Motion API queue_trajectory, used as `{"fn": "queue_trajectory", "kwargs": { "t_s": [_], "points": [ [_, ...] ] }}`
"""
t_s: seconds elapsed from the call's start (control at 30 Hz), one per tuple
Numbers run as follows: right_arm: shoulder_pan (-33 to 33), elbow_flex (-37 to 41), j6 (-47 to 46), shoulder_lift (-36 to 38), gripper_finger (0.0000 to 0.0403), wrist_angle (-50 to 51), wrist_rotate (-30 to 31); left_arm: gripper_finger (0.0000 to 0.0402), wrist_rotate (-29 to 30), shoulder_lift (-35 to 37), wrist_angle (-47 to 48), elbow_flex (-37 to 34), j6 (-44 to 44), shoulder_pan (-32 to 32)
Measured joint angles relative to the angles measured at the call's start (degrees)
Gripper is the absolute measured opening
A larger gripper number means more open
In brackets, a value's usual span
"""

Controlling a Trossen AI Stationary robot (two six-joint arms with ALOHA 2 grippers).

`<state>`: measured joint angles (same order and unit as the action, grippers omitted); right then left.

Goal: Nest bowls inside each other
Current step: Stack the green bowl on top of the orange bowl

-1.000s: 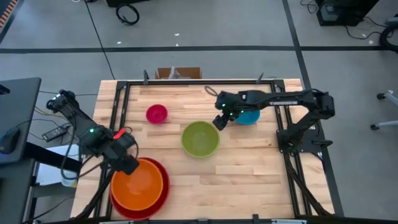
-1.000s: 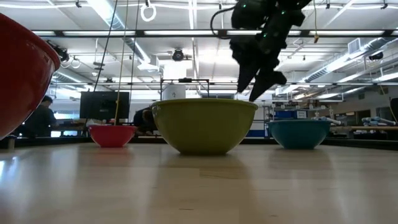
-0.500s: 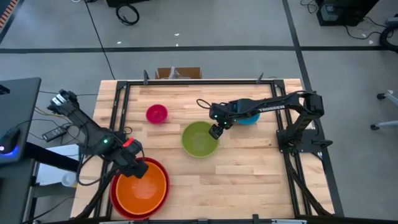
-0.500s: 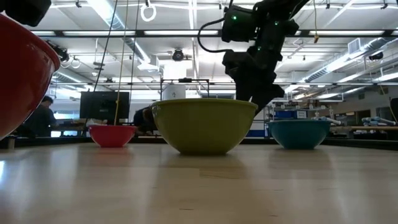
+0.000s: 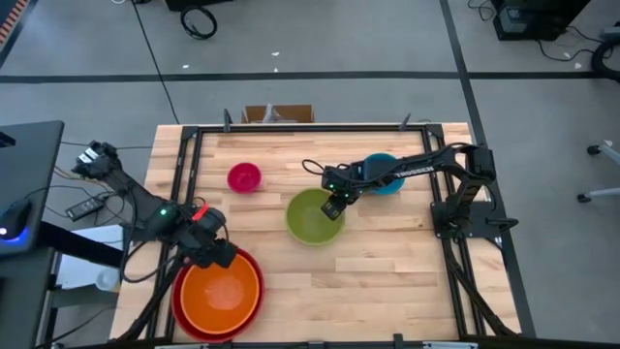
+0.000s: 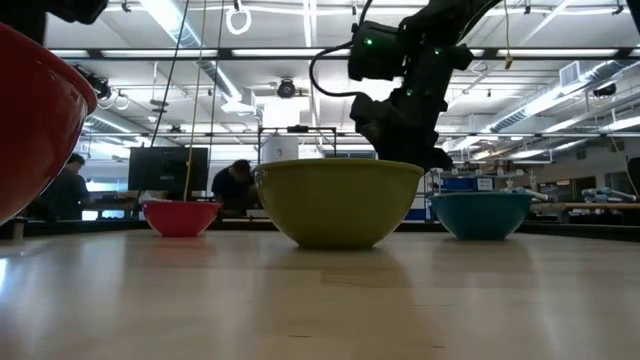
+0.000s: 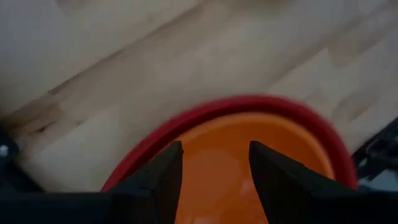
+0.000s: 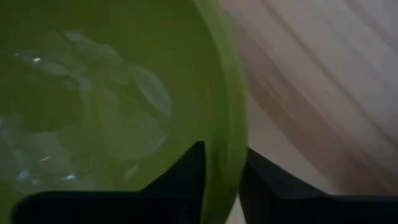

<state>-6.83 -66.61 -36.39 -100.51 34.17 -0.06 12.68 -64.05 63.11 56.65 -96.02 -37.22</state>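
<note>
A green bowl (image 5: 313, 216) stands on its base mid-table. My right gripper (image 8: 222, 186) is shut on its far-right rim, and in the low view it comes down behind the bowl (image 6: 338, 203). An orange bowl (image 5: 219, 294) sits nested inside a larger red bowl (image 5: 184, 308) at the near left. My left gripper (image 7: 214, 180) hangs open over the orange bowl's far rim, with the orange inside showing between its fingers. A small pink bowl (image 5: 244, 176) stands at the far left, and a teal bowl (image 5: 385, 181) stands behind my right arm. My right gripper holds the green bowl's rim (image 8: 231, 140) on the bowl's far-right side. One finger (image 8: 186, 180) is inside the bowl and the other (image 8: 273, 186) outside. The fingers come from above, slanting down. The bowl stays upright with its base on the table.
A black frame (image 5: 189, 136) runs around the wooden table top. Bare wood lies near the front edge, between the red bowl and the right arm's base (image 5: 465, 208). In the low view a person (image 6: 236, 180) sits far behind the table.
My right gripper has come down and toward the table's left onto the green bowl's rim and has shut on it. The bowl has slid a little toward the table's right. My left gripper has moved down and rightward over the orange bowl.
</note>
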Motion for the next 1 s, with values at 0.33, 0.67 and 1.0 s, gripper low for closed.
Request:
{"fn": "queue_trajectory", "kwargs": {
  "t_s": [0.33,0.67,1.0],
  "points": [
    [3.6,0.0,1.9,1.9,0.003,-16.5,4.1,0.0185,22.7,-0.1,-11.6,0.0,12.7,11.2],
    [5.5,0.0,3.1,1.9,0.0022,-22.9,15.6,0.0185,22.6,-3.9,-24.6,0.0,37.8,20.5],
    [6.0,0.0,5.9,2.3,0.0022,-25.4,17.1,0.017,22.6,-8.7,-21.6,0.0,41.4,25.8]
  ]
}}
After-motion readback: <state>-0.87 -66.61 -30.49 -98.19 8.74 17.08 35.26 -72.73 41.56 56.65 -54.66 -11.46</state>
